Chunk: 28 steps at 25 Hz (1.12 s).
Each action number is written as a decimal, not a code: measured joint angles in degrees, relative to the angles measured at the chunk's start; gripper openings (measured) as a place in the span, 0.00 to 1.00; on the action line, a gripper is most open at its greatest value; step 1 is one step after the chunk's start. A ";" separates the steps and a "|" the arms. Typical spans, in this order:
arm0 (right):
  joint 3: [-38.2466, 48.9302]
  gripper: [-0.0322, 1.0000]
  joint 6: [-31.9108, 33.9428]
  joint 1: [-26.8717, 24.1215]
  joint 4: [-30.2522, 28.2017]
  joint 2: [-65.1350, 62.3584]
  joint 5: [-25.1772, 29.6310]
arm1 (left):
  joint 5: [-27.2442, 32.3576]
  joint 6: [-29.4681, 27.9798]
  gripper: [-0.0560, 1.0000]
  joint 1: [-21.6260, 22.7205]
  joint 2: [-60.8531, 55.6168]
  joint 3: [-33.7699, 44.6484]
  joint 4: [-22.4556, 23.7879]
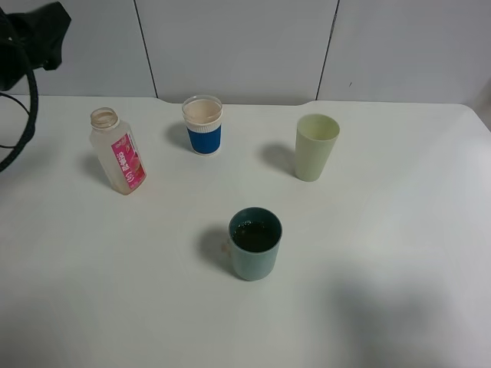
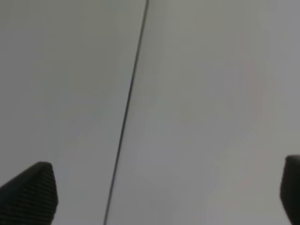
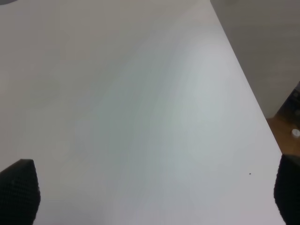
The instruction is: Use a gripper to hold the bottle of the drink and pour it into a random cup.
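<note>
The bottle, clear with a pink label and an open mouth, stands on the table's left side with nothing holding it; its body looks clear. The teal cup stands near the middle front with the dark drink inside. My left arm shows only as a black bulk at the top left corner, well away from the bottle. In the left wrist view my left gripper stands open, facing a grey wall panel. My right gripper is open over bare table; the exterior view does not show it.
A white cup with a blue sleeve stands at the back centre. To its right is a taller pale green cup. A black cable hangs at the far left. The table edge and floor show in the right wrist view.
</note>
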 joint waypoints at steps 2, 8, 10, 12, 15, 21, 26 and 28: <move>0.00 1.00 0.00 0.00 0.00 0.00 0.00 | 4.68 0.59 0.92 0.00 -4.94 0.00 -0.57; 0.00 1.00 0.00 0.00 0.00 0.00 0.00 | 18.94 0.99 0.92 0.00 -19.45 0.00 -2.28; 0.00 1.00 0.00 0.00 0.00 0.00 0.00 | 25.20 1.10 0.92 0.00 -24.03 0.02 -2.52; 0.00 1.00 0.00 0.00 0.00 0.00 0.00 | 31.31 1.43 0.92 0.00 -28.73 0.02 -3.04; 0.00 1.00 0.00 0.00 0.00 0.00 0.00 | 40.02 2.22 0.92 0.00 -34.99 0.07 -3.44; 0.00 1.00 0.00 0.00 0.00 0.00 0.00 | 57.94 2.69 0.92 0.00 -47.12 0.07 -3.07; 0.00 1.00 0.00 0.00 0.00 0.00 0.00 | 69.97 4.00 0.92 0.00 -57.66 0.07 -3.02; 0.00 1.00 0.00 0.00 0.00 0.00 0.00 | 75.86 3.99 0.92 0.00 -61.03 -0.07 -3.02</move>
